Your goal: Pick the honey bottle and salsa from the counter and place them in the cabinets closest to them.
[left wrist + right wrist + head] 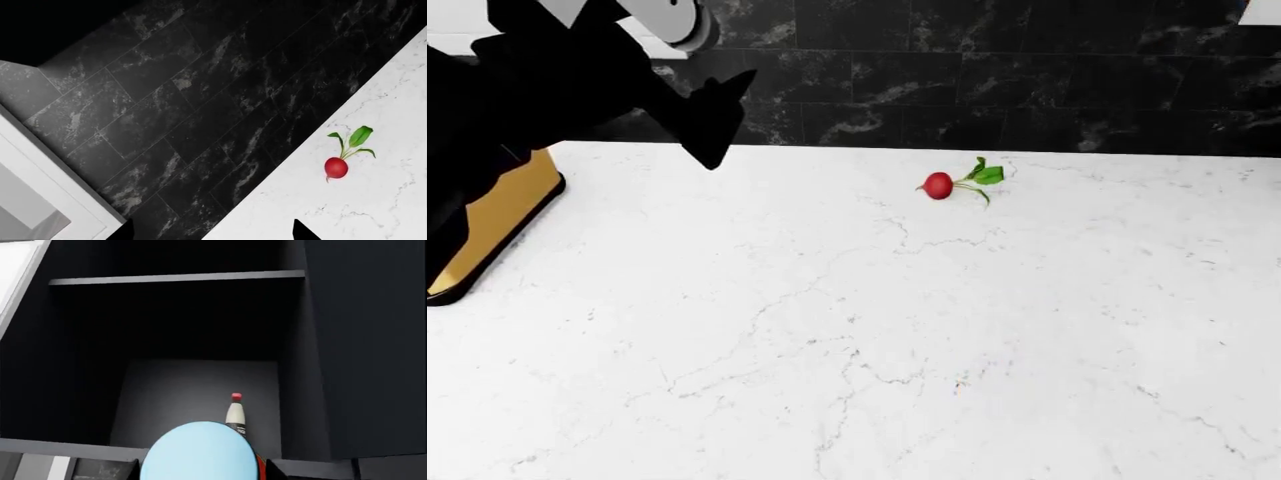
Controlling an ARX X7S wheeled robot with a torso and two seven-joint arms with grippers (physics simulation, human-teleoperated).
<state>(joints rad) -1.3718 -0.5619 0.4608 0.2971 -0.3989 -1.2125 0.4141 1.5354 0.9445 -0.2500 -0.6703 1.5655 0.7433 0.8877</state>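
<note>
My right gripper is shut on the salsa, which shows as a round pale blue lid with a red side. It holds the jar in front of an open dark cabinet, just outside its lower shelf. My left gripper is open and empty, held above the counter's back edge by the black tile wall. It also shows in the head view at the top left. The honey bottle is out of view. The right gripper does not show in the head view.
A red radish with green leaves lies on the counter near the wall, also in the left wrist view. A slim bottle with a red cap stands inside the cabinet. A gold-sided object stands at the counter's left. A white cabinet door is near the left gripper.
</note>
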